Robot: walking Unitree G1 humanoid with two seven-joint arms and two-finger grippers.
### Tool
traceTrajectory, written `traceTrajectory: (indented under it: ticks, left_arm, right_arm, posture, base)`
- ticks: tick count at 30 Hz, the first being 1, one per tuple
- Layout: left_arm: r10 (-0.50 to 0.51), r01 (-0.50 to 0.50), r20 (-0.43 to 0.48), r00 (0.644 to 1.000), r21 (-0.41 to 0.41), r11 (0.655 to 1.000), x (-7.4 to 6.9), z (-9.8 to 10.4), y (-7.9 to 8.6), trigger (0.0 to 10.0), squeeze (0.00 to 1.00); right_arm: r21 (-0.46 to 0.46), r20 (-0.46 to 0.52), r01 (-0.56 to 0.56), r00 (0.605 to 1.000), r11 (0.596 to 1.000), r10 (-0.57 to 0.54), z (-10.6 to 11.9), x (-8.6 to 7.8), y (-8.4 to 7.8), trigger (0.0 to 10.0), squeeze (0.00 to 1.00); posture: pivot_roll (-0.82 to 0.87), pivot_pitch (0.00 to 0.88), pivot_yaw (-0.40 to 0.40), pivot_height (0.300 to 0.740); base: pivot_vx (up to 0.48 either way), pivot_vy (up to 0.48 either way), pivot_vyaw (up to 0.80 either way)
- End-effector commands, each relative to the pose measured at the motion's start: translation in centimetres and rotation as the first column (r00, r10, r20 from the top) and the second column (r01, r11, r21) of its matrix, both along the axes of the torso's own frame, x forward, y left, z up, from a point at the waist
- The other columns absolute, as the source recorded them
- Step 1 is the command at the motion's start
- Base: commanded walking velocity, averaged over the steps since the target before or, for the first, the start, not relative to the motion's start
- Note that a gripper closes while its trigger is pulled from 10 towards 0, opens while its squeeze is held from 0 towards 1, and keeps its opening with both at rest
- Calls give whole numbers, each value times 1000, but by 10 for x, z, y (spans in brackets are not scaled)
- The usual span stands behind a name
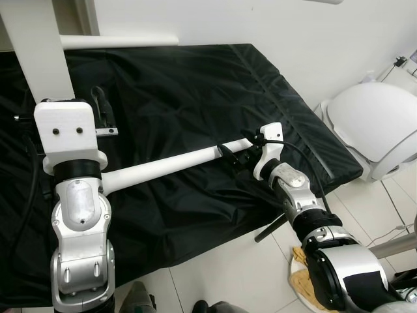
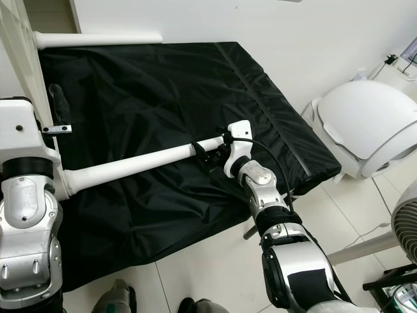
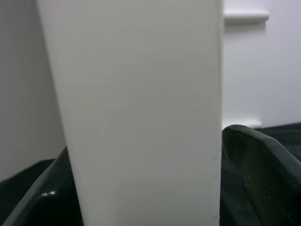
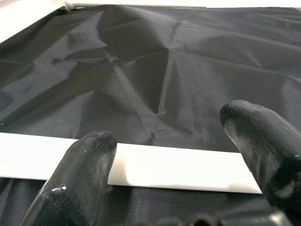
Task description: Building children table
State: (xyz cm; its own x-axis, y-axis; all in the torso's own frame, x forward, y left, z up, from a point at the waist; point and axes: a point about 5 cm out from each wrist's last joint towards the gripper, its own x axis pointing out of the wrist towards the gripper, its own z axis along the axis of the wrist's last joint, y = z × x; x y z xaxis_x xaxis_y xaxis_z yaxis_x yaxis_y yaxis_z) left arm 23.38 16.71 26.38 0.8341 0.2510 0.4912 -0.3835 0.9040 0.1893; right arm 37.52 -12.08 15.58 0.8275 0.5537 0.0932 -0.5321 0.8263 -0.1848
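A long white round table leg (image 1: 163, 166) lies across the black cloth (image 1: 195, 85). My right gripper (image 1: 238, 149) hovers open at the leg's right end, fingertips (image 4: 84, 160) spread along the leg (image 4: 178, 172) rather than clamped on it. A flat white table panel (image 1: 39, 45) stands slanted at the left. My left gripper (image 3: 146, 188) is open around this panel (image 3: 136, 103), with one black finger (image 1: 102, 107) showing on each side of it.
A second white round bar (image 1: 117, 41) lies along the cloth's far edge by the wall. A large white rounded object (image 1: 378, 124) stands on the tiled floor at the right. A yellow rag (image 1: 303, 277) lies near my right arm.
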Motion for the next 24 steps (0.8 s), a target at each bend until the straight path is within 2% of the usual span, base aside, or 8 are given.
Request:
traceTrajectory:
  ticks: [1,4,5,6,12,19,23,24]
  left_arm:
    - [44,-43,-28,999,35,998,-2,-5,-3,10000,0]
    - [137,-137,-4,991,13,990,-7,-5,4,10000,0]
    - [271,-272,7,962,24,962,-13,-4,15,10000,0]
    - [312,-312,7,950,22,950,-15,-4,19,10000,0]
    - [431,-432,58,901,15,902,-34,0,34,10000,0]
    - [432,-433,54,900,6,901,-39,-2,33,10000,0]
    - [397,-399,142,907,-12,917,-48,4,27,10000,0]
    - [330,-334,198,923,-14,942,-52,9,20,10000,0]
  right_arm:
    - [-18,-7,12,1000,1000,-12,-3,0,-5,10000,0]
    - [-19,-11,14,1000,1000,-14,-5,0,-5,10000,0]
    - [-19,-19,12,1000,1000,-12,-7,-1,-3,10000,0]
    - [-20,-21,10,1000,1000,-10,-8,-1,-3,10000,0]
    - [-26,-22,-6,1000,1000,5,-5,0,1,10000,0]
    - [-29,-23,-13,1000,999,12,-4,2,2,10000,0]
    - [-36,-29,-18,999,999,17,-3,3,4,10000,0]
    - [-40,-32,-21,999,999,20,-3,3,4,10000,0]
  posture:
    - [70,118,-123,740]
    - [73,119,-128,740]
    - [79,121,-137,740]
    - [79,121,-137,740]
    - [95,127,-156,740]
    - [106,131,-165,740]
    - [117,134,-176,740]
    - [119,138,-179,740]
  base:
    - [0,0,0]
    - [0,0,0]
    - [0,0,0]
    - [0,0,0]
    - [0,0,0]
    - [0,0,0]
    - [0,0,0]
    - [0,0,0]
